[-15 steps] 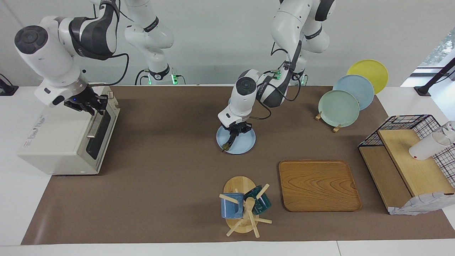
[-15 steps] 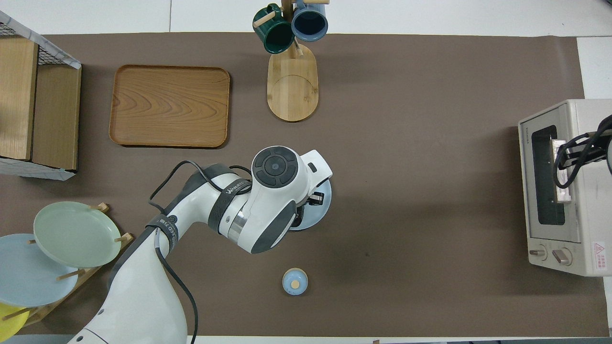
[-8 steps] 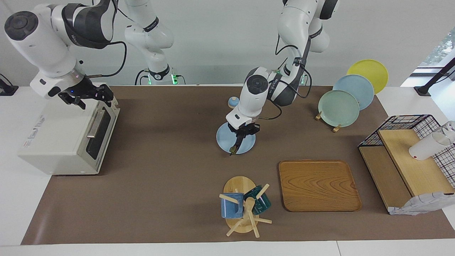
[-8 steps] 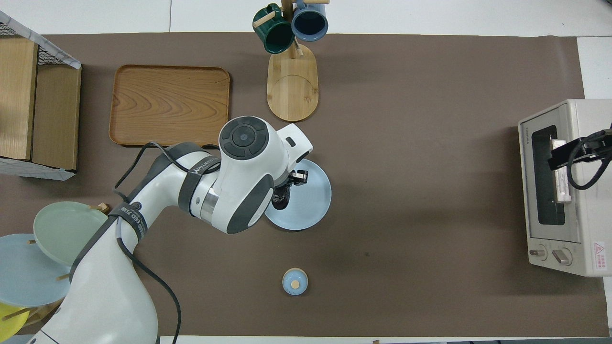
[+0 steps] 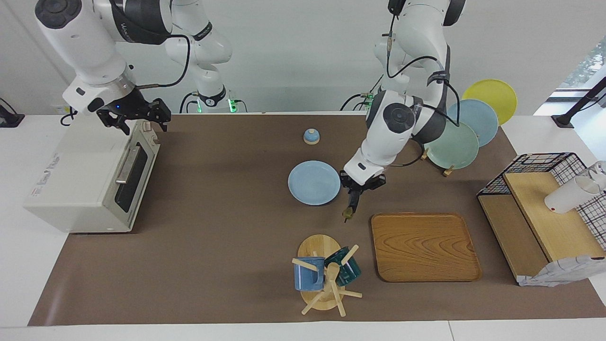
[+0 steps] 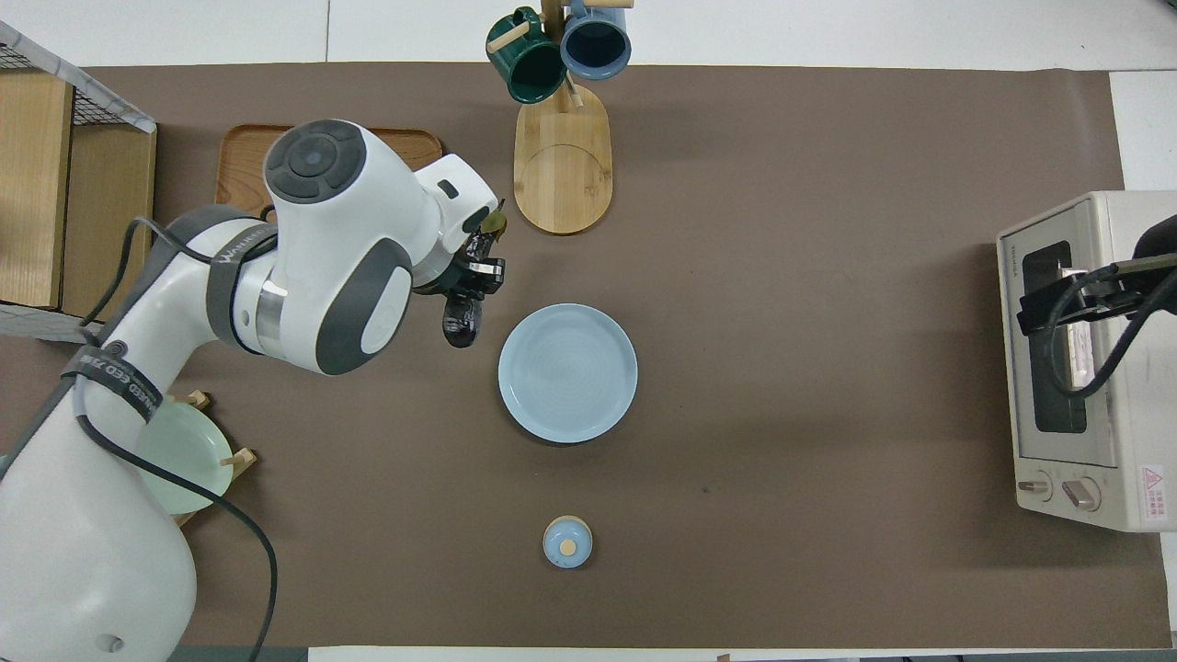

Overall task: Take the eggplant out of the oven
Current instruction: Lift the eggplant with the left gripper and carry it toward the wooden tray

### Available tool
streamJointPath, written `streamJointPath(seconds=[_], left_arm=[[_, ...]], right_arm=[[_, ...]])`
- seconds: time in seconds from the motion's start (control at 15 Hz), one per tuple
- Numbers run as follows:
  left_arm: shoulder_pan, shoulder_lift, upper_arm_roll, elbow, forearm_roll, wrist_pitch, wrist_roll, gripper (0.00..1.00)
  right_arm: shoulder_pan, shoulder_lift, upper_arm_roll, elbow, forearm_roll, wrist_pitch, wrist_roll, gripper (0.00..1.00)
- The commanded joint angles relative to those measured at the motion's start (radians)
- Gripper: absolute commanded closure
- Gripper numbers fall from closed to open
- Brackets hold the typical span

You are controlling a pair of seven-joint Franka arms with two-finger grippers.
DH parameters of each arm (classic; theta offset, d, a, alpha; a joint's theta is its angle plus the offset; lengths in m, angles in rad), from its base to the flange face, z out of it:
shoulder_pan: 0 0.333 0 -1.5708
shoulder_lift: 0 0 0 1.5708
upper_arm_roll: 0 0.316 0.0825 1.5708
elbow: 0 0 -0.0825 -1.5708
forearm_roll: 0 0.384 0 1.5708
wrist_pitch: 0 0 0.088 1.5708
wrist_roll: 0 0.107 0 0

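Note:
The eggplant (image 5: 352,204) hangs dark and nearly level, stem end away from the robots, with my left gripper (image 5: 360,186) shut on its middle. It is over the brown mat between the blue plate (image 5: 314,189) and the wooden tray (image 5: 423,246). From overhead the eggplant (image 6: 460,322) shows under the left gripper (image 6: 476,271), beside the plate (image 6: 567,372). The off-white oven (image 5: 85,180) stands at the right arm's end of the table with its glass door shut. My right gripper (image 5: 141,117) hovers open over the oven's top front edge, holding nothing. It also hangs over the oven (image 6: 1103,368) door in the overhead view as the right gripper (image 6: 1057,303).
A mug tree (image 5: 322,272) with two mugs stands farther from the robots than the plate. A small blue knob (image 5: 311,136) sits nearer to the robots. A plate rack (image 5: 452,144) and a wire shelf (image 5: 544,208) stand toward the left arm's end.
My left arm lifted the eggplant off the blue plate and carried it toward the wooden tray. My right gripper opened, rose off the oven's door handle and drew back.

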Motion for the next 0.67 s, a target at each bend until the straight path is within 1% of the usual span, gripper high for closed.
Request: streamJointPath(seconds=[0.0,0.2,0.4,0.53,0.6], left_arm=[[0.062,0.027,-0.007,0.028,0.005,-0.022,0.058,1.0],[0.136,0.045,-0.007,0.029,0.007,-0.015,0.088,1.0],[0.194,0.113,-0.007,0.101,0.008,-0.017,0.109,1.0],[0.256,0.156,-0.007,0.115,0.007,0.001,0.156,1.0],[0.267,0.176,-0.007,0.144,0.005,0.004,0.173,1.0]], right_arm=[[0.015,-0.01,-0.057,-0.009,0.019,0.005,0.002,0.0],[0.052,-0.015,-0.091,-0.006,0.017,-0.003,0.003,0.0],[0.056,-0.016,-0.119,-0.006,0.019,-0.008,0.008,0.0],[0.069,-0.025,-0.126,-0.008,0.023,0.002,0.023,0.0],[0.069,-0.03,-0.128,-0.012,0.025,0.003,0.051,0.0]])
